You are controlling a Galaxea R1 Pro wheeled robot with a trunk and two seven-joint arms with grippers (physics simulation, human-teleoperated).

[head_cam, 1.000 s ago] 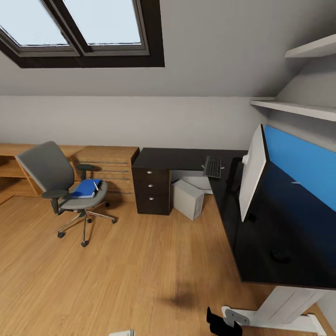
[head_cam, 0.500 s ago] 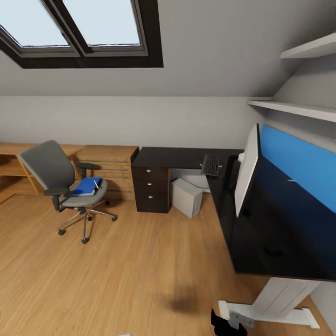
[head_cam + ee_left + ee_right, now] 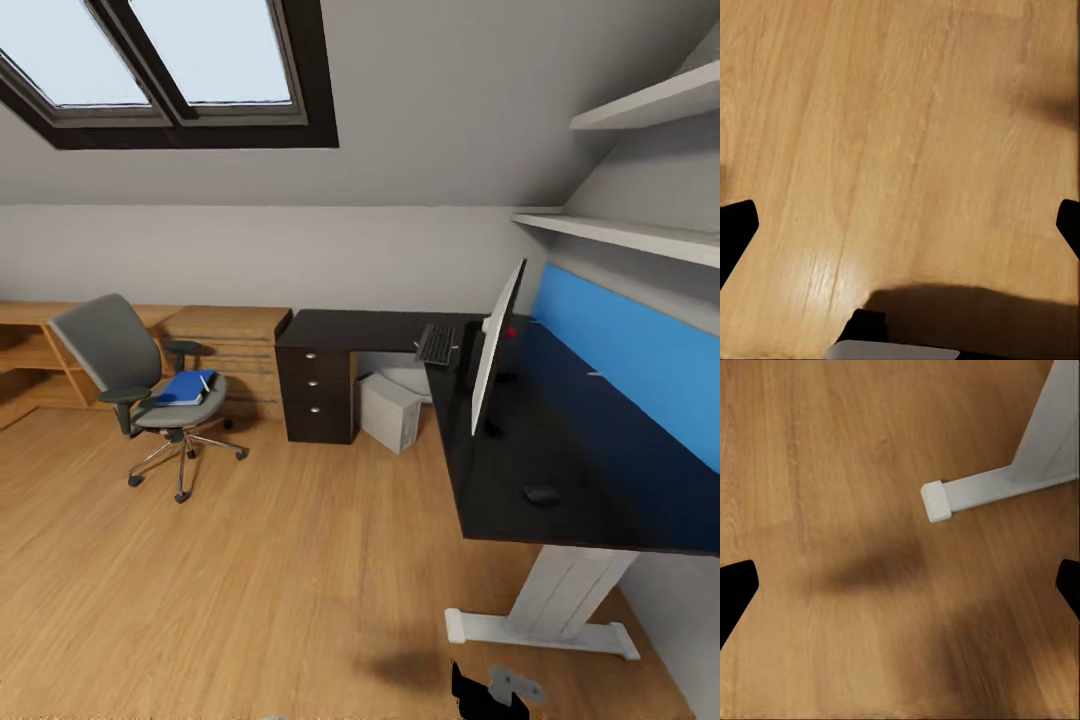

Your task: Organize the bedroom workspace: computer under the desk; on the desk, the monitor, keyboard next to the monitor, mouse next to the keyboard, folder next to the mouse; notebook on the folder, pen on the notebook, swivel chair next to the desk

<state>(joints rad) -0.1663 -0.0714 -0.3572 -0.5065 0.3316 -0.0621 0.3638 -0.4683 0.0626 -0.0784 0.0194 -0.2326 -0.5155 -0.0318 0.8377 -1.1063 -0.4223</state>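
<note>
In the head view the grey swivel chair (image 3: 120,355) stands on the floor at the left, apart from the desk. A blue folder (image 3: 183,389) lies on its seat with a thin white item on top. The black L-shaped desk (image 3: 570,440) runs along the right wall. On it stand the white monitor (image 3: 496,345), seen edge-on, the black keyboard (image 3: 437,344) at the corner, and the small dark mouse (image 3: 541,493). The white computer (image 3: 389,412) sits beneath the desk. My left gripper (image 3: 900,229) and right gripper (image 3: 900,585) hang open over bare floor.
A dark drawer unit (image 3: 318,393) holds up the desk's left end. Low wooden cabinets (image 3: 225,330) line the back wall. White shelves (image 3: 640,235) hang above the desk. The desk's white foot (image 3: 945,499) lies near my right gripper. A skylight (image 3: 170,60) is overhead.
The whole head view has shifted, so the camera moved: the desk now looks farther off, with its white leg and the mouse in fuller sight. No object has moved.
</note>
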